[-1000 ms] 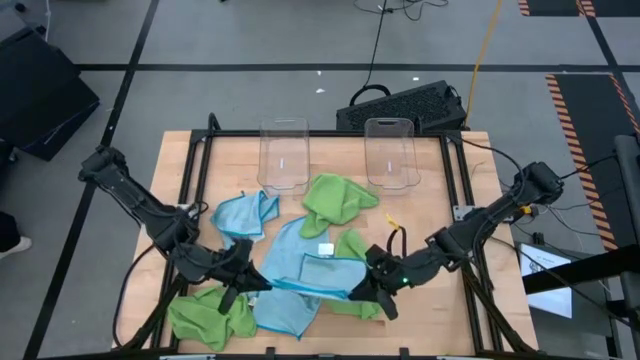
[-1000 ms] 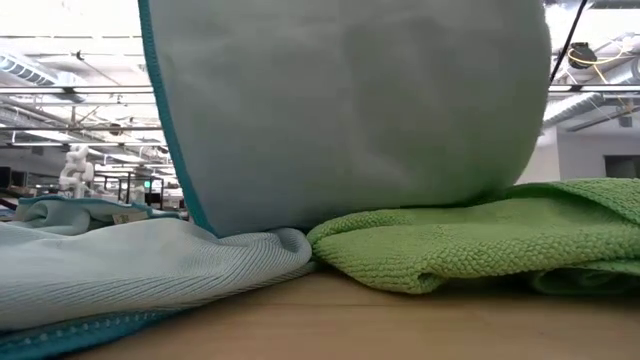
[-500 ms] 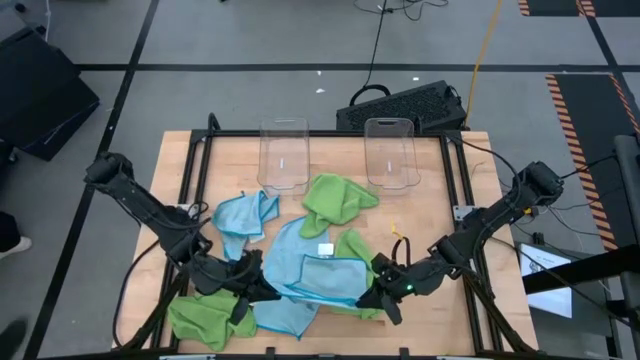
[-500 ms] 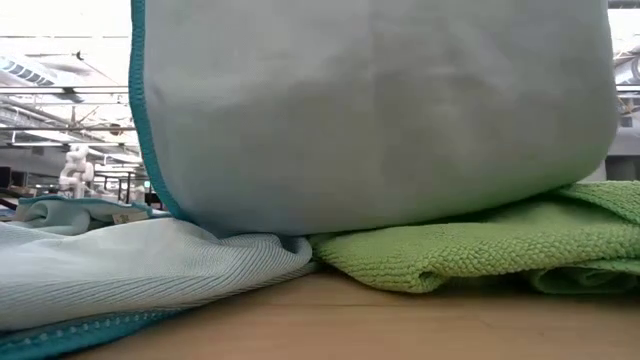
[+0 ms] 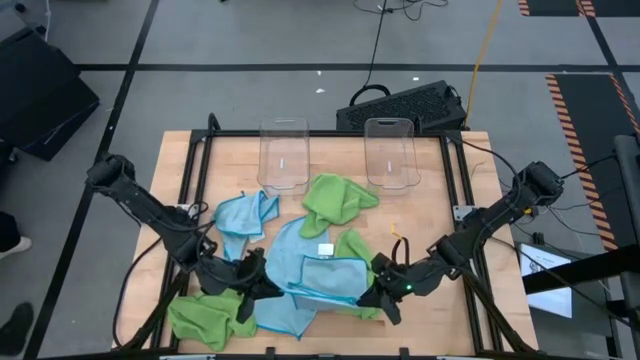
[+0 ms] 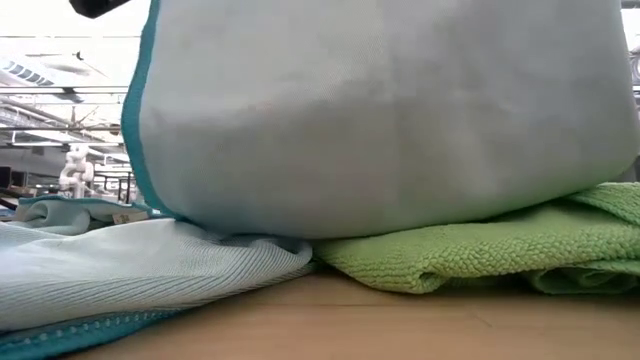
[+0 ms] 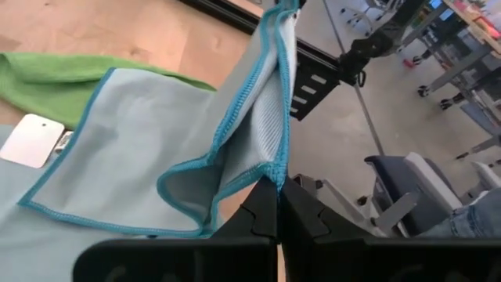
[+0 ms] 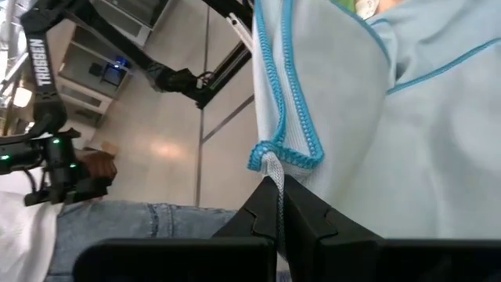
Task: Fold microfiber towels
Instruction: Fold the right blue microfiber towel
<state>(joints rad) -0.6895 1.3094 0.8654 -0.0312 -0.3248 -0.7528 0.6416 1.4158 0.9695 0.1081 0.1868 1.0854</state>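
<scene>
A light blue microfiber towel [image 5: 322, 272] hangs spread between my two grippers near the table's front. My left gripper [image 5: 262, 284] is shut on its left corner and my right gripper [image 5: 368, 291] on its right corner. In the low view the towel [image 6: 380, 110] is a broad sheet. Its lower part rests on a lime green towel [image 6: 480, 250] and on another light blue towel [image 6: 140, 270]. A white label [image 7: 31, 141] lies on the blue cloth below. My left gripper pinches a hemmed corner [image 7: 275, 168] of the light blue towel between its two fingertips, coming slanting down from the table's left. The cloth rises from the corner and spreads away, slack. My right gripper pinches the opposite hemmed corner [image 8: 275, 157] between its fingertips, slanting down from the table's right. A white thread [image 8: 274, 178] runs from that corner into the fingers. The towel's held edge is off the table.
More towels lie around: a green one [image 5: 205, 315] at the front left, a crumpled blue one [image 5: 240, 215], a green one [image 5: 335, 198] in the middle, another green one [image 5: 355, 248] and a blue one [image 5: 285, 316] at the front. Two clear bins [image 5: 284, 155] [image 5: 390, 152] stand at the back.
Both grippers have sunk a little and come slightly toward the near edge, still shut on the blue towel's corners. The towel has come down with them. In the low view it now sags wider over the green and blue cloths beneath it.
</scene>
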